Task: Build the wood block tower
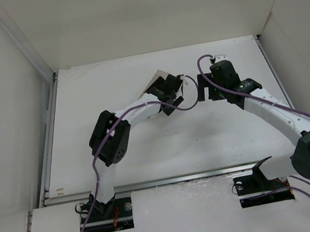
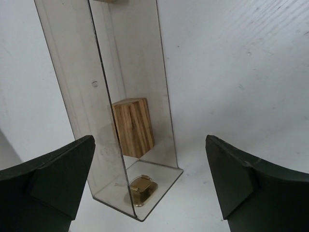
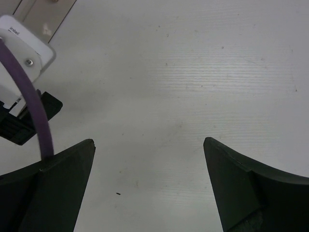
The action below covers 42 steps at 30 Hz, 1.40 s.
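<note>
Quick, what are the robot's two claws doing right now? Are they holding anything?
Left gripper: open, holding nothing.
Right gripper: open, holding nothing.

White table, long clear plastic box on it (small brass-coloured piece at its near end)
</note>
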Tool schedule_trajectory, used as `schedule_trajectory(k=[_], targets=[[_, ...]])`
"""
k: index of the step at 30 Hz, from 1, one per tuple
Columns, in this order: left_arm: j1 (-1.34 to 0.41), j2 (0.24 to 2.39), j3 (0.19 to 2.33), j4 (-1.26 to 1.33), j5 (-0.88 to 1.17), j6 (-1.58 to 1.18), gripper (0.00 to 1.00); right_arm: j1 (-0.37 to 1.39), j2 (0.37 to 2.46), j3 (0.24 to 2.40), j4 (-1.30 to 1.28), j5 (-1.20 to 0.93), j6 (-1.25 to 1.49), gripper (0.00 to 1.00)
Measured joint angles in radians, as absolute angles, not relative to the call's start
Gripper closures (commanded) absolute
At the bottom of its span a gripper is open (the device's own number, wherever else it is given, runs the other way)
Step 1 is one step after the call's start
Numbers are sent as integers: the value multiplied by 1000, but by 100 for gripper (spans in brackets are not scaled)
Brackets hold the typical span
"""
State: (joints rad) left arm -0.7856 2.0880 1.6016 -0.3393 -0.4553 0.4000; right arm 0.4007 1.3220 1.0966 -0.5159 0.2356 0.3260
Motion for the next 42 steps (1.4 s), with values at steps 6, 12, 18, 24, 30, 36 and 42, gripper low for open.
schedule_trajectory(k=[6,12,18,24,30,36,42], targets=[[-734,2044,1607,-357,-322,354,0,402,1322,1089,-514,202,319,0],[-641,2028,1666,-375,-165,330,0,406,1322,1078,-515,176,316,0],[-578,2074,1821,-464,-31,330,0,408,1322,1078,-515,164,313,0],[-535,2152,1870,-512,44,318,3,414,1322,1078,-516,158,309,0],[-505,2201,1870,-559,93,316,21,414,1327,1079,-517,157,309,0],[-503,2210,1879,-575,127,315,56,414,1343,1084,-517,157,308,0],[-504,2212,1884,-577,138,320,97,426,1343,1084,-517,158,306,0]])
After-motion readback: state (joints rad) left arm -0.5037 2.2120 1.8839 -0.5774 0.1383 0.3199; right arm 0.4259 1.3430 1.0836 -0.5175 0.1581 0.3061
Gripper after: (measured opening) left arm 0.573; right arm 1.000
